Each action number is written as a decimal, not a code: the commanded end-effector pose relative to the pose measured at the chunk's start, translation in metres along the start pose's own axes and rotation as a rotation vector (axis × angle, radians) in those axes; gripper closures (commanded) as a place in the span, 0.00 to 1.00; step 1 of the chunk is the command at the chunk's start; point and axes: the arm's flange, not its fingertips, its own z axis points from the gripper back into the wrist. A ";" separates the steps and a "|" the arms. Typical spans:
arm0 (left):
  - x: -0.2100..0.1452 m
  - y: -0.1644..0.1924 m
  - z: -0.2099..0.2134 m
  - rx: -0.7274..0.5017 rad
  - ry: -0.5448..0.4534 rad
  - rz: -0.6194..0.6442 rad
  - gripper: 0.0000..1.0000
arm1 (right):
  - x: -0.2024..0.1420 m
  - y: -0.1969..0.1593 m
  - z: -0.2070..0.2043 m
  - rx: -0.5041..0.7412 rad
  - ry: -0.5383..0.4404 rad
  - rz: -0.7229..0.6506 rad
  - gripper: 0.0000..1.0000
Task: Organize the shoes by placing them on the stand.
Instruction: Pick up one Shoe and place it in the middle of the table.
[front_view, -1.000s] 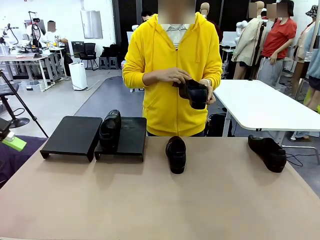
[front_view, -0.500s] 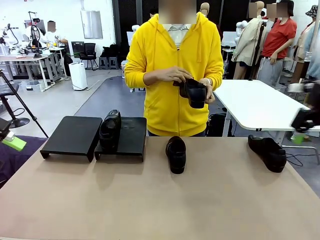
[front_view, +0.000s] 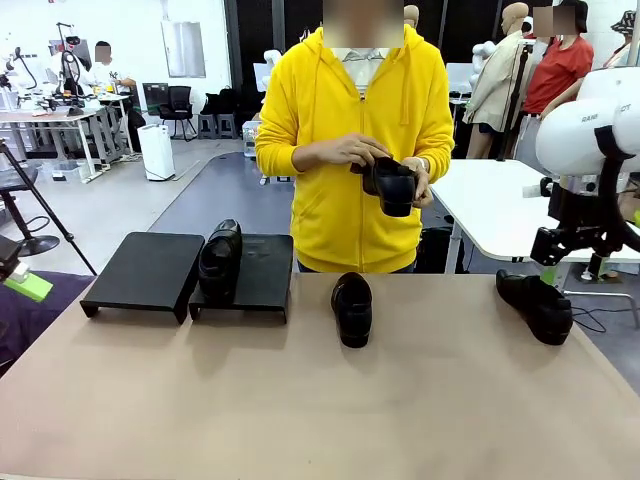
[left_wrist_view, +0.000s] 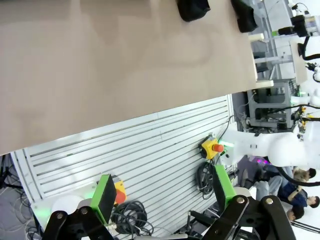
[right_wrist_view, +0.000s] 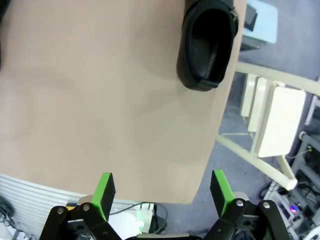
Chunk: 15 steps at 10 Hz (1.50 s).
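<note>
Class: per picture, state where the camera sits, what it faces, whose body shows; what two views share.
Front: between the arms, facing the person holding a shoe across the table; right arm shows.
Left wrist: on that arm, looks past the open left claw at the table edge.
Right wrist: on that arm, looks past the open right claw at the right-hand shoe.
Shared: front and right wrist show that shoe.

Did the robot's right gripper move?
Yes. The right gripper swung in from the right edge and now hangs high, still short of the rightmost shoe, which stayed put.
</note>
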 end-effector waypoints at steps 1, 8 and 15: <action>0.000 -0.001 0.003 -0.018 0.002 -0.008 0.00 | 0.000 -0.003 0.000 0.001 -0.001 -0.007 0.00; 0.000 -0.001 0.003 -0.018 0.002 -0.008 0.00 | 0.117 -0.034 -0.087 0.133 -0.127 -0.152 0.00; 0.000 -0.001 0.003 -0.018 0.002 -0.008 0.00 | 0.135 -0.057 -0.136 0.174 -0.094 -0.184 0.00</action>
